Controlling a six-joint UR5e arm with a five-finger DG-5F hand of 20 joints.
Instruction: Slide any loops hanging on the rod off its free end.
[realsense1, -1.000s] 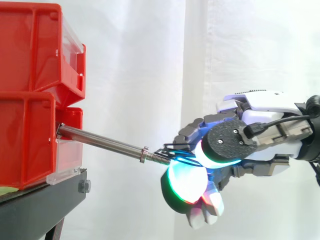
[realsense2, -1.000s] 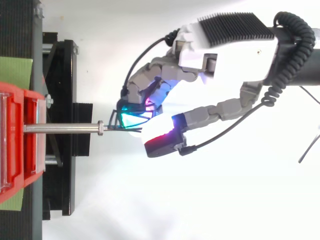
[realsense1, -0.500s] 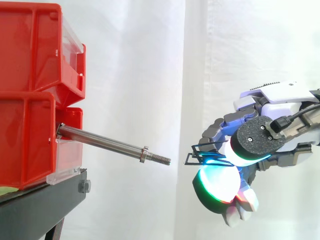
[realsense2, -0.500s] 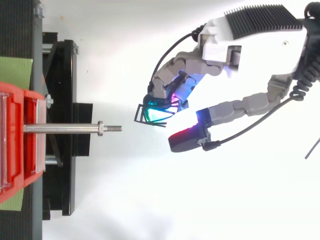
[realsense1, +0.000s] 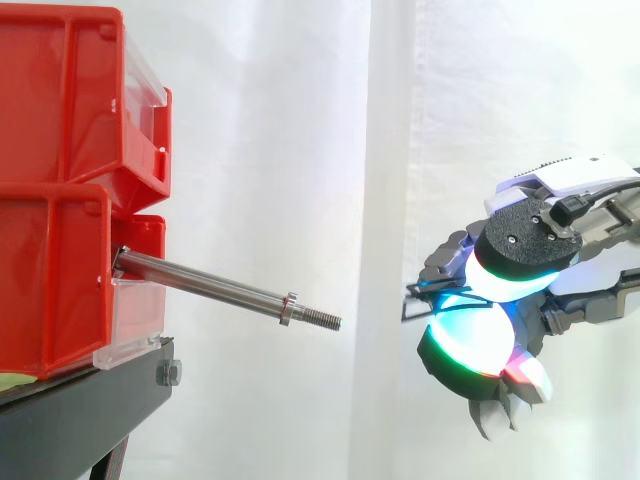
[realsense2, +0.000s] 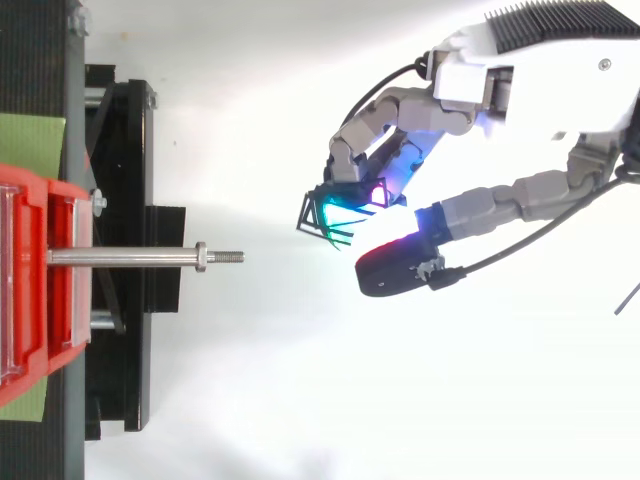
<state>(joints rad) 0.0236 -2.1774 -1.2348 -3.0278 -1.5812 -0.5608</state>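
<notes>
Two red bins (realsense1: 60, 190) behind rod (realsense1: 210, 287), loops (realsense2: 322, 218) apart

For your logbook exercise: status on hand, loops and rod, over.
Hand shut on loops, apart from the rod, beyond its free end. No loops on it. Nothing in between.

Red bins (realsense1: 55, 270) on black stand (realsense1: 80, 415)

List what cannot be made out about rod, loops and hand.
Side view: where the rod is fixed, inside the red bin.
Both views: how many loops; wires too thin, overlapping.
Side view: the hand past its wrist, cut by the right edge.
Side view: fingers on loops, behind a glowing pad.
</notes>
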